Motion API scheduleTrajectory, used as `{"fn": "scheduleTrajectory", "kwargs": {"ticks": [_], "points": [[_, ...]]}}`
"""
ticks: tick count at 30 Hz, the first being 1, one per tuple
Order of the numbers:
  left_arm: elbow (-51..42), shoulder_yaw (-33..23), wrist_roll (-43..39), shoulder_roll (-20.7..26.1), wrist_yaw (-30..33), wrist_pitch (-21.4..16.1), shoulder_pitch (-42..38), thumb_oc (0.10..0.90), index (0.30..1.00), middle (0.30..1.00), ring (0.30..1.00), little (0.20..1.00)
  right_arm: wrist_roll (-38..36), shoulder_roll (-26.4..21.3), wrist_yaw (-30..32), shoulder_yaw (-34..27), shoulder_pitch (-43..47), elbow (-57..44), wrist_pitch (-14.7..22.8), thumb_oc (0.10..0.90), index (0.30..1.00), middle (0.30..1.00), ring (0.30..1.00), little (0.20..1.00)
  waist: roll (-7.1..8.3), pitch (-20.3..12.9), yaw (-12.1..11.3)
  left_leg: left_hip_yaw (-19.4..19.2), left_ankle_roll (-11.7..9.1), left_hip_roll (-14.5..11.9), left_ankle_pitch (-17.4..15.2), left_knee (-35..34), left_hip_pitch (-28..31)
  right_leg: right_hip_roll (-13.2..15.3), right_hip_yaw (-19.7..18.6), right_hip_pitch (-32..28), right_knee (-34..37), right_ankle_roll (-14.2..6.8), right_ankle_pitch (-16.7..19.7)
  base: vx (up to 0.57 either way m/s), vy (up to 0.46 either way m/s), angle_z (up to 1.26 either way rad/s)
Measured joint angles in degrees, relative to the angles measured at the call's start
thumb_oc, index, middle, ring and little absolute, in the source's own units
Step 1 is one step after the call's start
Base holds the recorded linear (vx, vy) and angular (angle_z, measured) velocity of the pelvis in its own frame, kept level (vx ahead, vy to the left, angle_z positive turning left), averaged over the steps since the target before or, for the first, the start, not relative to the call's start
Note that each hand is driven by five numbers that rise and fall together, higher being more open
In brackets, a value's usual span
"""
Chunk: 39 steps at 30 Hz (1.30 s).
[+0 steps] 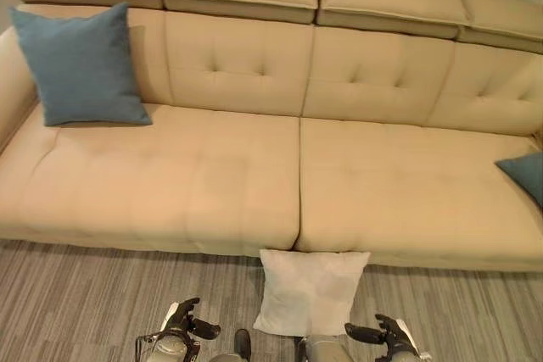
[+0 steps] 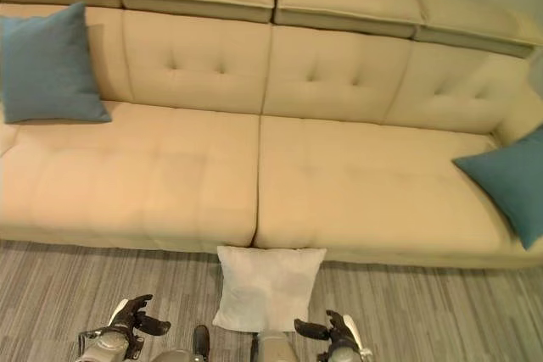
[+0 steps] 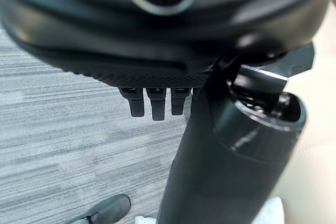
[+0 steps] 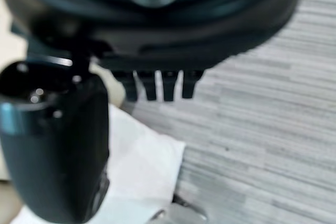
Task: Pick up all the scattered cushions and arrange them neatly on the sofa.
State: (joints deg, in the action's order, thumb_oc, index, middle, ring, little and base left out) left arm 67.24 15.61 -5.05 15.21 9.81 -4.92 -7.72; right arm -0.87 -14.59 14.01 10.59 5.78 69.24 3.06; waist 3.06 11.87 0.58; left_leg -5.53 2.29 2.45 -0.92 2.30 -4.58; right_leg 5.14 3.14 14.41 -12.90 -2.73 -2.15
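I stood facing a long beige sofa (image 1: 254, 175) w/ tufted back and raised headrests along the far edge. It served as the holder for the cushions, so here's what sat on it: one blue cushion (image 1: 81, 65) upright at the far left end, leaning vs. the backrest next to the left armrest; a second blue cushion (image 2: 509, 180) at the far right end, tilted, resting on the seat near the right armrest. The middle stretch of the seat between them was bare upholstery, two wide seat pads meeting at a centre seam.

The white cushion (image 1: 312, 290) was on the grey striped carpet (image 1: 85, 294), not on the sofa. It lay just in front of the sofa's near edge, its far edge touching or right at the sofa base, approx. below the centre seam. It sat between my two hands, nearer the right one.

My left hand (image 1: 182, 321) hung low at the near left, over the carpet, fingers relaxed and loosely spread, holding nothing. In the left wrist view its fingers (image 3: 152, 106) pointed straight out over the carpet, thumb standing apart.

My right hand (image 1: 386, 332) hung at the near right, just beside the white cushion's near right corner, also released, nothing in it. In the right wrist view its fingers (image 4: 157, 85) were straight over the carpet, w/ the white cushion showing past the thumb.
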Motion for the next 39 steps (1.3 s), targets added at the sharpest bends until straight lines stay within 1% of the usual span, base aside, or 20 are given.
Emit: {"fn": "scheduleTrajectory", "kwargs": {"ticks": [1, 3, 4, 5, 8, 9, 12, 13, 14, 18, 20, 21, 22, 24, 25, 26, 27, 28, 33, 39], "points": [[-0.4, 0.0, -0.8, -0.1, 0.1, 0.0, -0.6, 0.8, 0.9, 0.9, 0.9, 0.9, -0.2, 0.0, 0.0, 0.0, 1.0, -0.1, 0.1, 0.8, 0.9, 0.9, 0.9, 0.9, -0.88, 0.8, 0.2, 0.5, -0.3, -0.5, 0.1, 1.4, -2.5, -0.8, 0.7, 0.6, 1.1, 0.2, 1.4, -0.23, -0.202, 0.25], [-2.8, 0.5, -3.6, -0.1, 0.5, -0.1, -4.2, 0.8, 0.9, 0.9, 0.9, 0.9, -2.0, -0.9, 0.4, -0.1, 2.6, -0.4, 0.3, 0.8, 0.9, 0.9, 0.9, 0.9, -2.07, 2.7, 0.3, 2.7, -1.1, -0.9, 0.0, 6.6, -10.4, -0.6, 2.2, 5.8, -0.1, 1.0, 1.9, -0.17, -0.143, 0.55], [-4.2, 0.7, -4.6, 0.1, 1.2, -1.0, -5.7, 0.8, 0.9, 0.9, 0.9, 0.9, -2.5, -1.2, 0.5, -0.4, 4.2, -0.3, 0.2, 0.8, 0.9, 0.9, 0.9, 0.9, -2.52, 4.1, 0.1, 3.0, -1.2, -1.3, -0.1, 7.7, -13.0, -0.8, 3.1, 8.2, -1.1, 1.4, 2.2, -0.16, -0.16, 0.37], [-5.7, 0.7, -5.7, 0.6, 2.0, -1.5, -8.1, 0.8, 0.9, 0.9, 0.9, 0.9, -3.2, -1.7, 0.8, -0.7, 7.6, -1.1, 0.2, 0.8, 0.9, 0.9, 0.9, 0.9, -2.85, 7.5, 0.1, 3.2, -1.9, -1.7, 0.5, 8.2, -15.3, -1.1, 3.6, 10.8, -2.5, 2.0, 2.4, -0.14, -0.137, 0.13], [-7.6, 0.7, -7.5, 0.6, 2.5, -1.7, -10.2, 0.8, 0.9, 0.9, 0.9, 0.9, -4.6, -3.4, 2.8, -1.4, 10.4, -6.0, 1.1, 0.8, 0.9, 0.9, 0.9, 0.9, -3.36, 9.7, 0.6, 3.1, -3.0, -2.5, 1.3, 8.4, -18.9, -1.4, 4.1, 15.0, -3.8, 2.3, 2.1, -0.05, -0.096, -0.01], [-7.7, 0.7, -7.8, 0.5, 2.5, -1.7, -10.8, 0.8, 0.9, 0.9, 0.9, 0.9, -4.7, -3.7, 3.2, -1.9, 11.0, -6.3, 1.4, 0.8, 0.9, 0.9, 0.9, 0.9, -3.5, 10.3, 0.7, 3.1, -3.3, -2.5, 1.6, 8.0, -18.9, -1.6, 4.0, 15.1, -3.8, 2.3, 2.1, 0.0, -0.091, -0.05], [-8.0, 1.2, -9.4, 0.4, 3.0, -2.3, -10.9, 0.8, 0.9, 0.9, 0.9, 0.9, -5.1, -4.2, 4.1, -2.0, 11.9, -7.1, 1.4, 0.8, 0.9, 0.9, 0.9, 0.9, -3.65, 10.3, 0.9, 3.0, -3.8, -3.3, 2.1, 7.4, -18.8, -2.1, 3.9, 15.7, -3.9, 2.3, 2.1, -0.06, -0.077, -0.04], [-9.6, 1.4, -10.8, 0.5, 4.5, -3.2, -11.8, 0.8, 0.9, 0.9, 0.9, 0.9, -6.1, -5.4, 5.4, -2.1, 13.6, -7.0, 1.8, 0.8, 0.9, 0.9, 0.9, 0.9, -3.82, 10.3, 0.9, 2.9, -4.1, -3.4, 2.0, 7.5, -21.7, -2.2, 3.7, 18.9, -4.3, 3.0, 1.7, -0.09, -0.044, -0.09], [-9.7, 1.3, -11.3, 0.5, 4.8, -3.5, -13.2, 0.8, 0.9, 0.9, 0.9, 0.9, -6.5, -6.0, 5.7, -1.9, 15.5, -7.0, 1.7, 0.8, 0.9, 0.9, 0.9, 0.9, -4.0, 10.4, 1.0, 2.6, -3.9, -3.4, 3.3, 7.5, -23.4, -2.2, 3.8, 20.7, -4.8, 3.1, 2.7, -0.09, -0.044, -0.08], [-9.8, 1.6, -14.6, 0.6, 6.0, -3.7, -17.0, 0.8, 0.9, 0.9, 0.9, 0.9, -7.6, -7.2, 7.5, -1.0, 20.0, -6.9, 1.4, 0.8, 0.9, 0.9, 0.9, 0.9, -4.3, 10.5, 1.6, 1.7, -3.7, -3.4, 3.1, 10.7, -30.2, -2.0, 2.7, 28.0, -7.8, 3.6, 3.1, -0.08, -0.015, -0.08], [-10.2, 2.0, -15.7, 0.6, 6.3, -3.8, -19.4, 0.8, 0.9, 0.9, 0.9, 0.9, -8.4, -8.2, 8.0, -0.3, 22.7, -7.3, 1.4, 0.8, 0.9, 0.9, 0.9, 0.9, -5.02, 11.1, 1.8, 1.5, -3.3, -3.3, 2.6, 12.7, -33.1, -1.8, 2.3, 30.7, -9.2, 3.6, 3.1, -0.05, -0.002, -0.05], [-11.7, 2.2, -16.3, 0.7, 7.2, -4.1, -22.1, 0.8, 0.9, 0.9, 0.9, 0.9, -8.5, -9.7, 9.0, 0.1, 25.4, -7.5, 1.6, 0.8, 0.9, 0.9, 0.9, 0.9, -5.98, 12.5, 1.6, 1.2, -3.3, -3.3, 1.6, 15.9, -36.7, -1.7, 1.7, 33.9, -11.2, 3.7, 3.0, -0.03, -0.013, -0.06], [-12.0, 2.2, -16.6, 0.8, 7.3, -4.2, -24.1, 0.8, 0.9, 0.9, 0.9, 0.9, -8.6, -10.0, 9.0, 0.2, 28.1, -7.8, 1.5, 0.8, 0.9, 0.9, 0.9, 0.9, -6.69, 14.1, 1.6, 1.2, -3.3, -3.3, 1.5, 16.9, -37.6, -1.6, 1.4, 34.8, -12.0, 4.2, 3.3, -0.03, -0.007, -0.07], [-13.1, 2.3, -17.5, 1.1, 8.2, -4.4, -25.1, 0.8, 0.9, 0.9, 0.9, 0.9, -8.9, -10.2, 10.0, 1.3, 29.8, -7.9, 1.6, 0.8, 0.9, 0.9, 0.9, 0.9, -6.82, 14.2, 1.8, 1.0, -3.1, -3.3, 0.6, 19.4, -40.4, -1.4, 1.1, 37.4, -13.8, 4.2, 2.7, -0.01, -0.015, -0.02], [-14.7, 2.5, -17.6, 1.6, 9.5, -4.9, -27.1, 0.8, 0.9, 0.9, 0.9, 0.9, -9.0, -11.3, 10.7, 2.4, 31.8, -9.6, 1.7, 0.8, 0.9, 0.9, 0.9, 0.9, -6.91, 14.3, 1.8, 0.8, -3.0, -3.2, 0.3, 21.0, -44.3, -1.2, 0.8, 41.4, -15.5, 4.3, 2.4, 0.0, 0.0, 0.0], [-15.0, 2.3, -17.6, 1.6, 9.6, -4.9, -28.3, 0.8, 0.9, 0.9, 0.9, 0.9, -9.0, -11.8, 10.8, 2.4, 32.9, -9.7, 2.0, 0.8, 0.9, 0.9, 0.9, 0.9, -6.98, 14.8, 1.8, 0.8, -3.0, -3.1, 0.3, 21.4, -45.3, -1.1, 0.9, 42.3, -15.9, 4.3, 2.4, 0.0, -0.006, 0.08], [-15.4, 2.1, -18.0, 1.7, 9.7, -4.9, -30.5, 0.8, 0.9, 0.9, 0.9, 0.9, -9.1, -12.1, 11.3, 2.3, 35.0, -9.7, 2.0, 0.8, 0.9, 0.9, 0.9, 0.9, -6.97, 17.1, 1.8, 1.0, -3.0, -3.0, 0.5, 21.5, -45.5, -0.9, 1.0, 42.6, -16.3, 4.5, 2.6, 0.0, -0.006, 0.09], [-15.6, 2.4, -18.3, 1.7, 9.8, -4.9, -31.0, 0.8, 0.9, 0.9, 0.9, 0.9, -9.2, -12.1, 11.6, 2.5, 35.7, -9.7, 2.0, 0.8, 0.9, 0.9, 0.9, 0.9, -6.95, 17.4, 1.9, 1.1, -3.0, -2.9, 0.5, 21.7, -46.0, -0.9, 0.9, 43.0, -16.4, 4.5, 2.6, 0.0, -0.006, 0.08], [-16.2, 4.7, -18.5, 1.7, 10.9, -4.9, -33.8, 0.8, 0.9, 0.9, 0.9, 0.9, -10.3, -11.9, 12.8, 2.5, 39.3, -9.4, 2.2, 0.8, 0.9, 0.9, 0.9, 0.9, -6.89, 17.4, 2.0, 1.4, -3.6, -2.7, 1.6, 20.8, -49.3, -0.8, 1.2, 46.5, -16.1, 5.0, 3.2, 0.0, -0.006, 0.02], [-16.6, 5.8, -18.5, 1.7, 11.5, -5.0, -36.2, 0.8, 0.9, 0.9, 0.9, 0.9, -12.3, -11.7, 14.0, 2.5, 41.5, -9.4, 2.9, 0.8, 0.9, 0.9, 0.9, 0.9, -6.87, 17.4, 1.9, 1.5, -3.5, -2.6, 2.2, 19.2, -50.7, -0.8, 1.3, 47.8, -14.7, 5.3, 4.3, 0.0, 0.012, -0.01]]}}
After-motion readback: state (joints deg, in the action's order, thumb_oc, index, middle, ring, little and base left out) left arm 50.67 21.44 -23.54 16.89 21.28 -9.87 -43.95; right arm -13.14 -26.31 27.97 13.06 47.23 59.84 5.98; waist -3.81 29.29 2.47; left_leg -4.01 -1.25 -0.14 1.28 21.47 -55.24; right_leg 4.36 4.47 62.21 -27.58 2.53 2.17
